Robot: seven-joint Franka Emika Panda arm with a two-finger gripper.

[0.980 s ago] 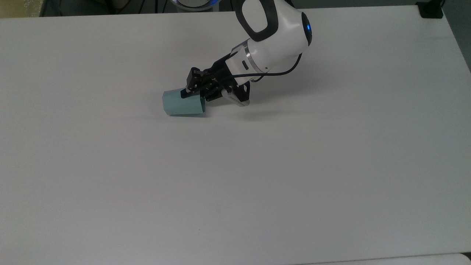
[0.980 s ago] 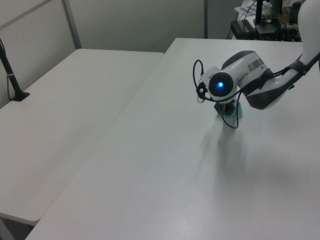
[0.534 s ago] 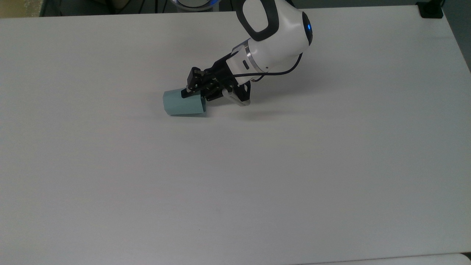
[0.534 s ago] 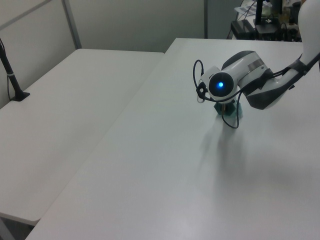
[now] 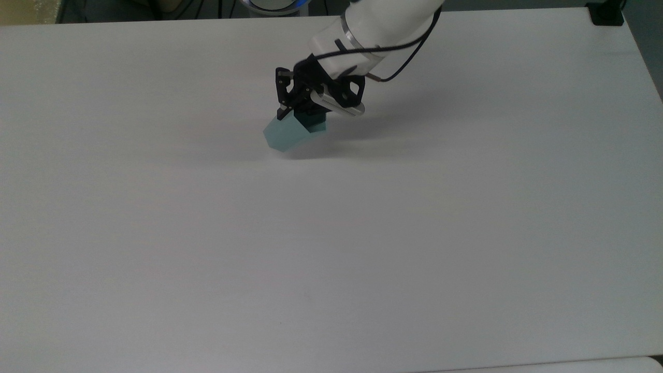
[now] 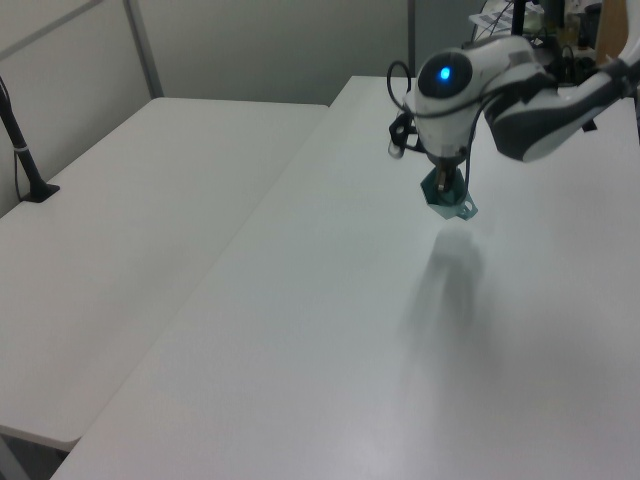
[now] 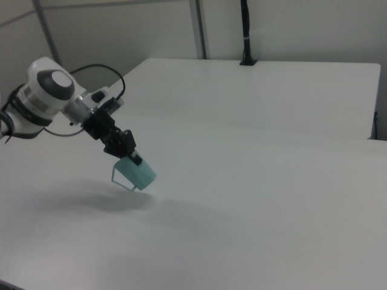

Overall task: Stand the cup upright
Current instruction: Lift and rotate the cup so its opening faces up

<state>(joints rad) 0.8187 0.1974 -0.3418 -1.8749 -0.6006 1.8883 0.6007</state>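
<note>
One hand (image 5: 293, 110) grips the cup (image 5: 288, 133) at its rim, clear of the bench (image 5: 331, 248), axis tilted, base toward 7 o'clock in the top view.

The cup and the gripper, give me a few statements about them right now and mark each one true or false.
1. The gripper is shut on the cup. True.
2. The cup rests flat on the table. False: it hangs tilted in the air, clear of the table.
3. The cup is pale teal-blue. True.
4. The cup stands upright. False: in the right view it is tilted, its narrower end pointing down toward the right view's right.
5. A second cup sits on the table. False: there is one cup.
</note>
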